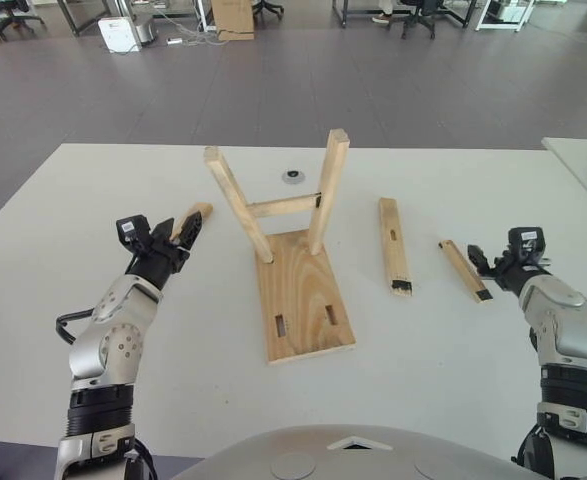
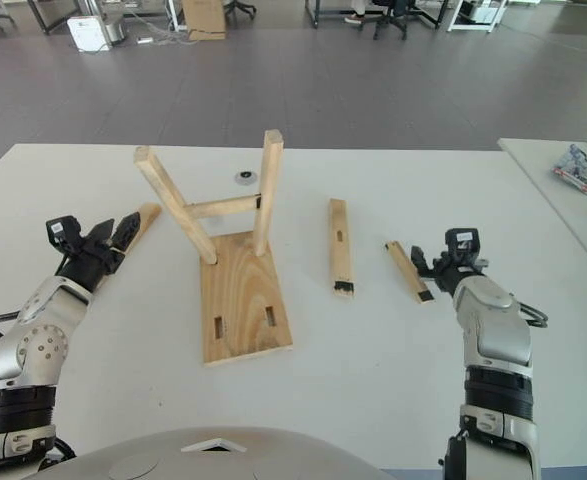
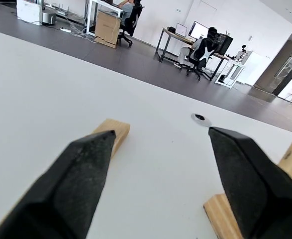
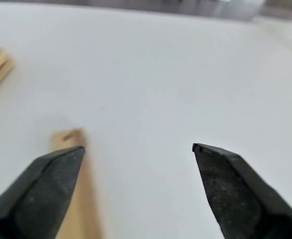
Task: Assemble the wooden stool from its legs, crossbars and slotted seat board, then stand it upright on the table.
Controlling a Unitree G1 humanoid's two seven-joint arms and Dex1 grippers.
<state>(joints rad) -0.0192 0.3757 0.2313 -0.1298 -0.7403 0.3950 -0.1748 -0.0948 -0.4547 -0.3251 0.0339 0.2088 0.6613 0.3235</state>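
Centrally, flat on the white table [image 1: 93, 190]: slotted seat board [image 1: 303, 300], long axis running from mid frame toward lower centre, two open slots at its near end.

Seated at the board's far end: left leg [image 1: 236, 203], leaning toward the upper left of the frame; right leg [image 1: 328, 190], nearer upright, tipped slightly to the right. Joined partway up by a fitted crossbar [image 1: 283, 207].

Right of centre, lying flat and apart from the board: loose leg [image 1: 394, 245], slot on its upper face, dark near end. Further right, also flat: short crossbar [image 1: 464, 270], angled, dark near end.

Left of centre, flat on the table: wooden piece [image 1: 195, 218], angled toward the leaning leg, well short of touching it.

Behind the legs, set into the tabletop: round cable grommet [image 1: 292, 177].

Left gripper [image 1: 185, 238]: raised over the table at the near end of the wooden piece, fingers [image 3: 81, 184] spread wide, grasping nothing; one finger over the piece, contact not discernible.

Right gripper [image 1: 481, 263]: at right of frame, just beside the short crossbar's far end, fingers [image 4: 46, 189] likewise spread, released, nothing between them.
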